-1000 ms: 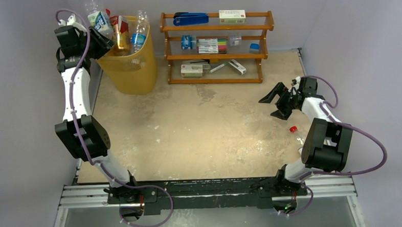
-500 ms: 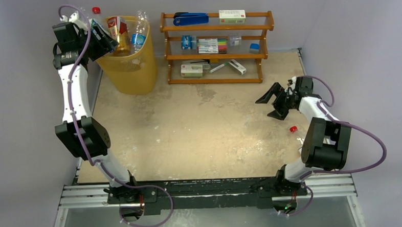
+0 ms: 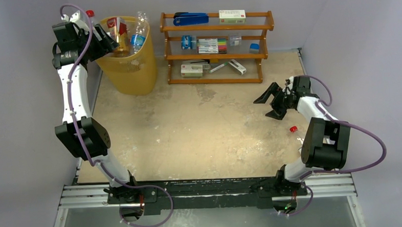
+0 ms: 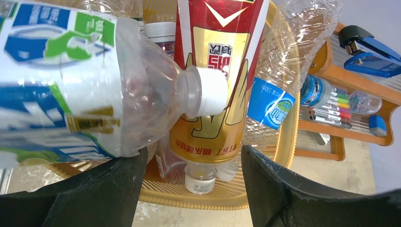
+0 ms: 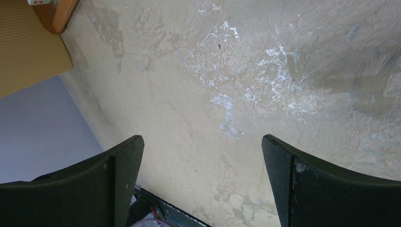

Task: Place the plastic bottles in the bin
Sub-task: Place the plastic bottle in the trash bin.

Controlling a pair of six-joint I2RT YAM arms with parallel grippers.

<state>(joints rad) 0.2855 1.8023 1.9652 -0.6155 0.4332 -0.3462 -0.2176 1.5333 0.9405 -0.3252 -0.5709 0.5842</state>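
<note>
Item 1. Right claw (image 3: 263,108): nearest of the lot, hanging low over the bare table (image 3: 200,139), jaws spread wide, nothing between them

Item 2. Red cap (image 3: 293,129): lies on the table just beside the right arm. A clear bottle seems to be attached, partly hidden by the arm

Item 3. Left claw (image 4: 194,151): reaches to the near left rim of the bin (image 3: 130,73), jaws apart and closed on nothing

Item 4. White-capped bottle (image 4: 85,90): clear, blue-and-green label, lying sideways with its cap pointing over the bin. It rests against one finger of the left claw only, well apart from the other. It looks empty, so it is likely very light, with thin walls that dent under pressure and a smooth label that slips. It would roll if set down. Best hold: across the labelled middle with a gentle squeeze, or at the stiffer neck under the cap

Item 5. Bin contents: red-and-gold bottle (image 4: 215,71) standing cap-down, and a crumpled clear bottle with a blue label (image 4: 272,101). Both rise above the rim. The heap looks full, so a further bottle may slide off

Item 6. Shelf rack (image 3: 213,28): farthest, just right of the bin, holding a blue stapler (image 3: 190,18), boxes and pens. Not part of the task
</note>
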